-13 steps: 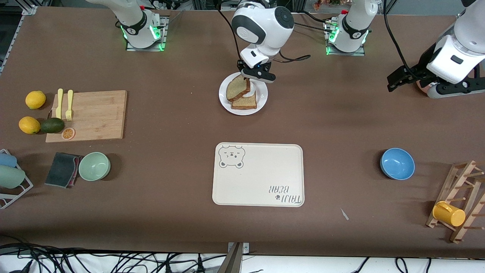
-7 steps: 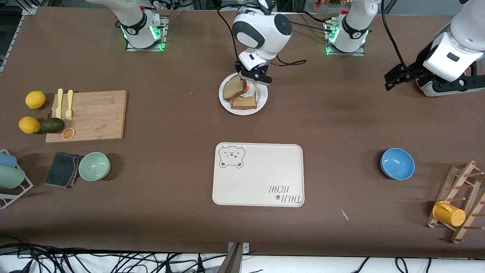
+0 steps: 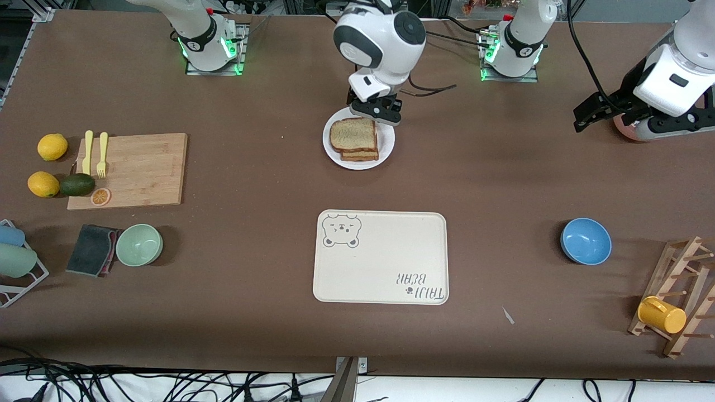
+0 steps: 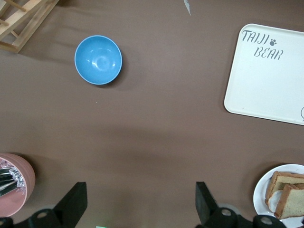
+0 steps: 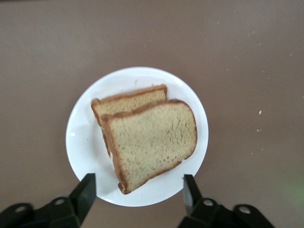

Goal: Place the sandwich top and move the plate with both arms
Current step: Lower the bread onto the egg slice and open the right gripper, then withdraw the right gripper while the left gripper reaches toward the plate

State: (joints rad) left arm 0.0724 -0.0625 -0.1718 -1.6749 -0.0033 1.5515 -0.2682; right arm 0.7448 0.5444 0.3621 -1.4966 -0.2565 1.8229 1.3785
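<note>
the brown desk (image 3: 251, 111) carries a cream bear-print tray (image 3: 385, 262) near its middle. at the tray's 12 o'clock in the front view sits the white plate (image 3: 386, 149), where the sandwich top (image 3: 352, 134) lies flat on a second slice (image 3: 360, 156) (skewed, so the lower crust shows). the right hand (image 3: 375, 109) hangs over the plate's edge at 12 o'clock, fingers spread and empty. the left hand (image 3: 593, 114) waits, fingers wide, over bare desk toward the left arm's end.

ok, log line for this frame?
sandwich top: lying on lower slice, on plate | right gripper: jaws open, over plate | left gripper: open, waiting
</note>
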